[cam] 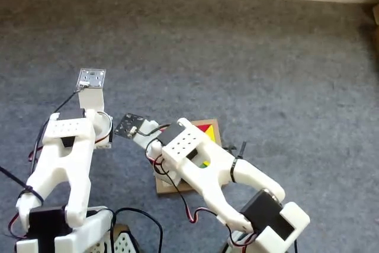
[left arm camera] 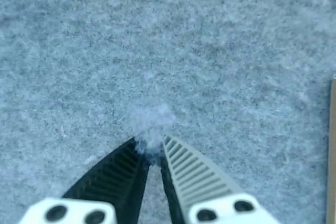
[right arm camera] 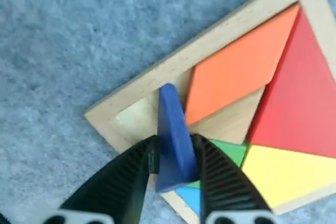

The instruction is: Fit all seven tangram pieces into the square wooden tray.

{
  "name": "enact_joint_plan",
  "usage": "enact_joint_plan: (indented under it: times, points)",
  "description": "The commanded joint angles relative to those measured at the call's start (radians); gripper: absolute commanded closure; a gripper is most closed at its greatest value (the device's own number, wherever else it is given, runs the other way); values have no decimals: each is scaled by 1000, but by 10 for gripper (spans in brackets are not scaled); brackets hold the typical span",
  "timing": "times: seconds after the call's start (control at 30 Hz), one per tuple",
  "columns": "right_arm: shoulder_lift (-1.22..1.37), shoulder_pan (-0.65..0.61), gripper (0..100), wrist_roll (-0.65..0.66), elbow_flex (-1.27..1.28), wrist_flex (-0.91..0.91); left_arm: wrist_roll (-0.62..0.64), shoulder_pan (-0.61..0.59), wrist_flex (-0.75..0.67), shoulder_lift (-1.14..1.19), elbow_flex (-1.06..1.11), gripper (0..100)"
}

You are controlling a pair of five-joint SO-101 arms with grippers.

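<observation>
The square wooden tray lies on the grey carpet, partly hidden under an arm in the high view. Inside it sit an orange piece, a red triangle, a yellow triangle, a green piece and a light blue piece. My right gripper is shut on a dark blue piece, held on edge over the tray's bare corner. My left gripper is shut on nothing, low over bare carpet to the tray's left.
Grey carpet covers the whole table. The tray's edge shows at the side of the left wrist view. Cables run near both arm bases at the front.
</observation>
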Motion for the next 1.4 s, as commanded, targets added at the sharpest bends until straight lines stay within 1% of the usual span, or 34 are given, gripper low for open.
enact_joint_plan:
  times: [0.0, 0.17, 0.23, 0.33, 0.47, 0.7, 0.97, 1.23, 1.3, 1.37]
  points:
    - [15, -19, 918, -8, 19, 67, 0, -12, -5, -33, -5, 995]
    - [-13, -19, 922, -9, 19, 68, 0, -12, -5, -33, -5, 995]
    - [-77, -19, 927, -6, 27, 68, 0, -12, -5, -33, -5, 995]
    - [-196, -15, 966, -2, 31, 58, 0, -12, -6, -33, -5, 995]
    - [-286, 21, 985, -2, 124, -42, 0, -10, -6, -33, -5, 995]
    - [-295, 27, 987, -3, 189, -151, 0, -10, -6, -33, -5, 995]
    - [-297, 97, 986, -9, 191, -216, 0, -10, -6, -33, -5, 995]
    - [-294, 107, 980, -9, 191, -216, 0, -10, -6, -33, -5, 995]
    - [-294, 105, 950, -9, 193, -209, 0, -10, -6, -33, -5, 995]
    - [-294, 104, 899, -9, 194, -194, 0, -10, -6, -33, -5, 995]
